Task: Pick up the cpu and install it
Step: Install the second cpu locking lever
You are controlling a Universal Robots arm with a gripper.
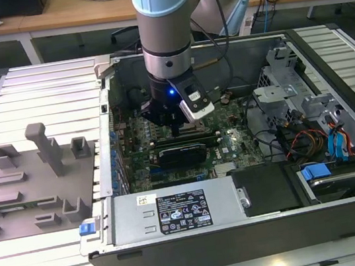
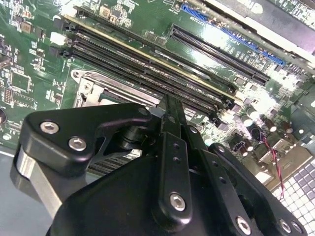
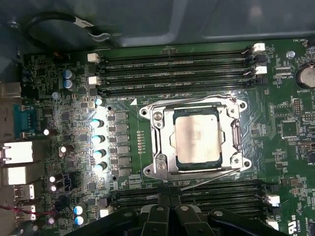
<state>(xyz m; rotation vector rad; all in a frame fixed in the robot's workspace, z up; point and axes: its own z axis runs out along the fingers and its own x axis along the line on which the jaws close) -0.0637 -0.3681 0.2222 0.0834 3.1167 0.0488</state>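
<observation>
Gripper (image 3: 170,209) above socketed cpu (image 3: 197,134)

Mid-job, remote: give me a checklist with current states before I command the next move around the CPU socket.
1. Silvery-grey square cpu lying in the metal socket frame: ok.
2. Chip square to the frame, not skewed: ok in the first wrist view.
3. Black gripper holding nothing: ok.
4. Gripper over the green motherboard inside the open computer case: ok.
5. Black memory slots beside the socket unobstructed: no.
6. Chip fully seated on its contacts: cannot tell.
</observation>
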